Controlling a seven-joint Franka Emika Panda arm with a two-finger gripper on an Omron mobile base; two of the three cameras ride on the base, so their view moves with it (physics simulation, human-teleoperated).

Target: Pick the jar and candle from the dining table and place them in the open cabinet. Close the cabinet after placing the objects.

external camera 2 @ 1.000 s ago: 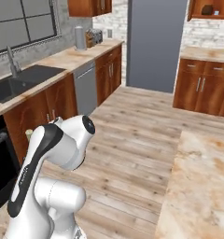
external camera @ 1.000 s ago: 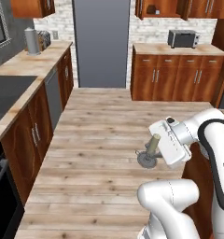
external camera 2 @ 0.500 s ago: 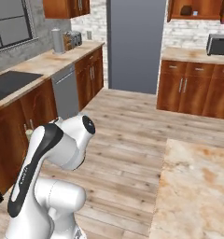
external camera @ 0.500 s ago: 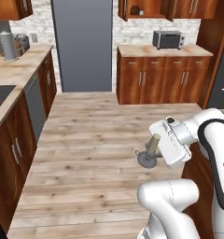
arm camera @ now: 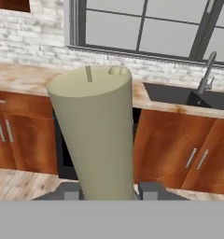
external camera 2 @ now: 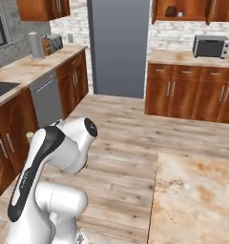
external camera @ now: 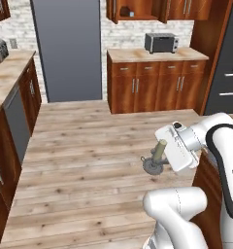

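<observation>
Candle (arm camera: pixel 95 133) stands pinched between the nearly closed pincer (external camera: pixel 163 154) fingers, carried over the floor, its dish (external camera: pixel 153 165) hanging below. A jolt while driving could tip it loose, I judge.

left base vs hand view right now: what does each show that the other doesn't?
Left base view alone: the candle with its round dark holder, carried off the floor at the gripper; the open cabinet up on the far wall; a microwave on the counter below it; the tall grey fridge.
Hand view alone: a window, a sink with faucet, and the fingers either side of the stick.
Both: the candle, and wood base cabinets under a stone counter.
</observation>
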